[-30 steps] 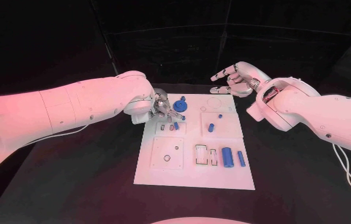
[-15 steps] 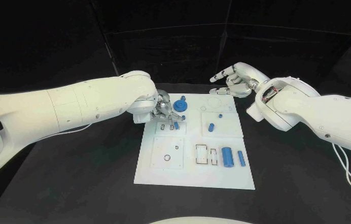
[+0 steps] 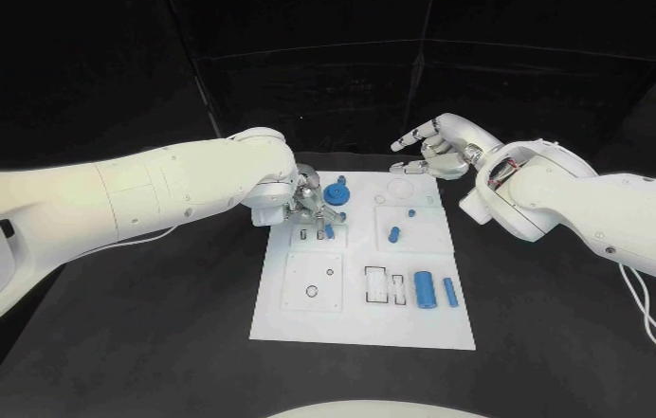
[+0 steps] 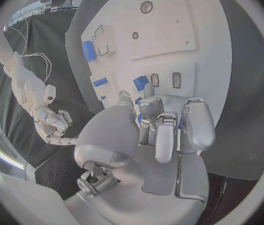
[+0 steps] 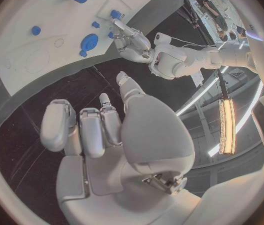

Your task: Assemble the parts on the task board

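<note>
Head view, left to right: left hand low over task board near its far-left slots, fingers bunched around a small blue part, grip itself impossible to confirm. Blue gear just beside, toward right. Right hand beyond far edge, loosely spread, holding nothing, farther from the part.

Nothing is showing readable text: no letters, numbers, labels or brand marks are appearing on the board, its parts, or either arm.
</note>
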Controlling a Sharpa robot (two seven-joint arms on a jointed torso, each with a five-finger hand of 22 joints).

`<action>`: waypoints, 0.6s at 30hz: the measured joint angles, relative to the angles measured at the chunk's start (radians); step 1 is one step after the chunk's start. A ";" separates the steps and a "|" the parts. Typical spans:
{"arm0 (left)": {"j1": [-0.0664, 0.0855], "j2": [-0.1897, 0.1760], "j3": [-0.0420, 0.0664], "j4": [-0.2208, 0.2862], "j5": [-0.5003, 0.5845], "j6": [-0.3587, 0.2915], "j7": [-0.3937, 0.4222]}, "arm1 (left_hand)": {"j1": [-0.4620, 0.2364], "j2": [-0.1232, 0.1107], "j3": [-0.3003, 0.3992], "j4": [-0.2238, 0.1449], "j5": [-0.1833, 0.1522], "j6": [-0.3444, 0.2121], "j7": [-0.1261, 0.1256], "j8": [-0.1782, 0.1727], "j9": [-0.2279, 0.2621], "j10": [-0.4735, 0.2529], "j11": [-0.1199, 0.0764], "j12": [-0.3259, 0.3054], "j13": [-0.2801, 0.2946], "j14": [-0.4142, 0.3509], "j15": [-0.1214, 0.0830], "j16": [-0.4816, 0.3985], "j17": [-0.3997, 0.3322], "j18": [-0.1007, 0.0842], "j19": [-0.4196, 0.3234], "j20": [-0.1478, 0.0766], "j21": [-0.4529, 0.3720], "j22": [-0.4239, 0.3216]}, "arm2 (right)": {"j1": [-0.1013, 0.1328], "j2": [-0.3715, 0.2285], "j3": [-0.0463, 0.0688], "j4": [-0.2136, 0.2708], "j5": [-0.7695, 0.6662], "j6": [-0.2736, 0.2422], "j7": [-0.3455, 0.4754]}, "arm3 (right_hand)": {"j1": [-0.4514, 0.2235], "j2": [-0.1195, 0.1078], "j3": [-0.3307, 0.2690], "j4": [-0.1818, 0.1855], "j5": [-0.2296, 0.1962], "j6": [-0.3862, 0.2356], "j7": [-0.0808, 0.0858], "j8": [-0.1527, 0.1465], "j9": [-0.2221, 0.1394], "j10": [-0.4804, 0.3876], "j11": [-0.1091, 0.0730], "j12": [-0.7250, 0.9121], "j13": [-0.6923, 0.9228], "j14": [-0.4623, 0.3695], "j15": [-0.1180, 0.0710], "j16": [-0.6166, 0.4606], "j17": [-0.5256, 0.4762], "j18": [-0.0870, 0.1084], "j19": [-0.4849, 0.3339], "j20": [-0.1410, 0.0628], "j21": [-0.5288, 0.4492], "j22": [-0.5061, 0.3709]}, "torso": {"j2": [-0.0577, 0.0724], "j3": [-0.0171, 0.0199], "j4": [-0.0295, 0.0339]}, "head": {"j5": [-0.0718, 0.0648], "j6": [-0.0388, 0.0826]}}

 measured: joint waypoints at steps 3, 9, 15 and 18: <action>0.000 0.003 -0.002 -0.004 -0.001 0.004 0.000 | 0.004 0.004 0.000 0.000 0.000 -0.004 -0.004 0.006 0.005 0.000 0.000 0.000 0.001 0.000 0.000 0.000 0.000 0.000 0.000 0.000 0.000 0.002 | 0.000 0.000 0.000 0.000 0.000 0.000 0.000 | 0.000 0.000 0.000 0.000 0.000 0.000 0.000 0.000 0.000 0.000 0.000 0.000 0.000 0.000 0.000 0.000 0.000 0.000 0.000 0.000 0.000 0.000 | 0.000 -0.0002 0.0000 | 0.000 -0.002; 0.000 0.010 -0.004 -0.012 -0.003 0.012 -0.001 | 0.005 0.005 0.000 -0.006 0.000 -0.007 0.000 0.010 0.012 0.000 0.000 0.000 0.001 0.000 0.000 0.000 0.000 0.000 0.000 0.000 0.000 0.003 | 0.000 0.006 0.000 -0.002 -0.001 0.001 -0.001 | 0.000 0.000 0.000 0.000 0.004 0.000 0.000 0.000 0.000 0.000 0.000 0.000 0.000 0.000 0.000 0.000 0.000 0.000 0.000 0.000 -0.004 -0.001 | 0.000 -0.0003 0.0002 | 0.000 -0.007; 0.000 0.015 -0.004 -0.020 -0.007 0.023 -0.002 | 0.009 0.009 0.000 -0.011 0.000 -0.011 -0.004 0.014 0.017 0.000 0.000 0.000 0.001 0.000 0.000 0.000 0.000 0.000 0.000 0.000 0.000 0.003 | 0.000 0.014 0.000 -0.005 -0.002 0.001 -0.001 | 0.000 0.000 0.000 0.000 0.004 0.000 0.000 0.000 0.000 0.000 0.000 0.000 0.000 0.000 0.000 0.000 0.000 0.000 0.000 0.000 -0.004 -0.001 | 0.000 -0.0001 0.0005 | 0.000 -0.010; 0.000 0.018 -0.004 -0.025 -0.009 0.027 -0.002 | 0.014 0.005 0.001 -0.015 0.000 -0.012 -0.002 0.014 0.022 0.000 0.000 0.000 0.001 0.000 0.000 0.000 0.000 0.000 0.000 0.000 0.000 0.005 | 0.000 0.017 0.000 -0.007 -0.002 0.002 -0.001 | 0.000 0.000 0.000 0.000 0.004 0.000 0.000 0.000 0.000 0.000 0.000 0.000 0.000 0.000 0.000 0.000 0.000 0.000 0.000 0.000 -0.004 -0.001 | 0.000 0.0002 0.0008 | 0.000 -0.012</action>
